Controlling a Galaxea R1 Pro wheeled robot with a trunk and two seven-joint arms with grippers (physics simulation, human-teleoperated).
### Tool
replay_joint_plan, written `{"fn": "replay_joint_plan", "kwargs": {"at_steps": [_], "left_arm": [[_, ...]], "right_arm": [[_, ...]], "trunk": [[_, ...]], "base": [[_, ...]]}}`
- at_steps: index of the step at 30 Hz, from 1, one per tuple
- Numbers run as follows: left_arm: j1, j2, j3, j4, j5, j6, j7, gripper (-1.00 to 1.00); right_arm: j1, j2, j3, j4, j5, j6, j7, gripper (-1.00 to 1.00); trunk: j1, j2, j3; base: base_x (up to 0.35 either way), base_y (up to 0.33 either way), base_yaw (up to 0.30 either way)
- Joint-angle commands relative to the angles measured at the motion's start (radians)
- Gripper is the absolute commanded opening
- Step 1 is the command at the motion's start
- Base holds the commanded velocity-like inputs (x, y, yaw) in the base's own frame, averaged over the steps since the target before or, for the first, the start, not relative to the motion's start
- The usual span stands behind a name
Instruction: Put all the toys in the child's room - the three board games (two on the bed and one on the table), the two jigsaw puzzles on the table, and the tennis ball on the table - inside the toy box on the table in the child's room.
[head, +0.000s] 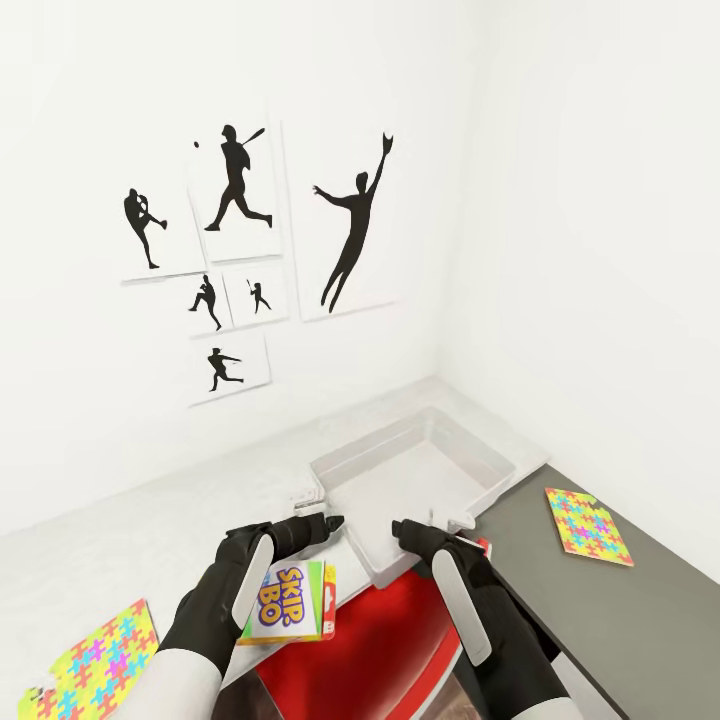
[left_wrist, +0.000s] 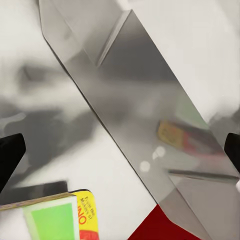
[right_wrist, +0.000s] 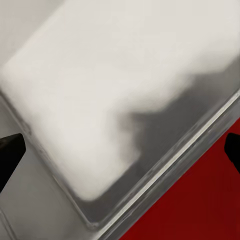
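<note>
The toy box (head: 400, 470), a shallow light grey tray, sits on the pale table (head: 150, 550) against the wall corner and looks empty. My left gripper (head: 322, 525) hovers open at its near left corner; the left wrist view shows the dark fingertips (left_wrist: 10, 155) spread wide over the tray wall (left_wrist: 140, 100). The right gripper (head: 430, 527) is open over the tray's near rim, above its pale floor (right_wrist: 100, 90). The Skip-Bo board game (head: 288, 600) (left_wrist: 65, 217) lies on the table under my left wrist. One jigsaw puzzle (head: 90, 660) lies near left, another (head: 588, 525) on the dark grey surface at right.
A bright red object (head: 370, 640) (right_wrist: 200, 205) sits low in front of the table between my arms. White walls close the corner behind the tray, with black sports silhouettes (head: 240, 240) hung on the left wall. The dark grey surface (head: 620, 600) runs along the right.
</note>
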Motion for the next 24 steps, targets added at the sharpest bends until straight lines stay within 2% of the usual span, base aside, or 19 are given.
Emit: {"fn": "replay_joint_plan", "kwargs": {"at_steps": [1, 14, 18, 24], "left_arm": [[-0.001, -0.001, 0.003, -0.001, 0.002, 0.007, -0.003, 1.00], [-0.001, -0.001, 0.007, -0.008, 0.002, 0.010, -0.007, 1.00], [-0.001, -0.001, 0.014, -0.031, 0.003, 0.024, -0.027, 1.00], [0.000, -0.001, 0.016, -0.140, 0.003, 0.143, -0.110, 1.00]], "right_arm": [[-0.001, 0.000, 0.001, -0.001, -0.011, 0.002, -0.010, 1.00], [-0.001, 0.000, 0.001, -0.002, -0.011, 0.002, -0.009, 1.00], [-0.001, 0.000, 0.001, -0.003, -0.011, 0.002, -0.008, 1.00], [-0.001, 0.000, 0.001, -0.006, -0.011, 0.002, -0.007, 1.00]], "trunk": [[0.001, -0.002, -0.002], [0.001, -0.002, -0.002], [0.001, -0.002, -0.002], [0.001, -0.002, -0.002]], "base": [[0.000, 0.000, 0.000], [0.000, 0.000, 0.000], [0.000, 0.000, 0.000], [0.000, 0.000, 0.000]]}}
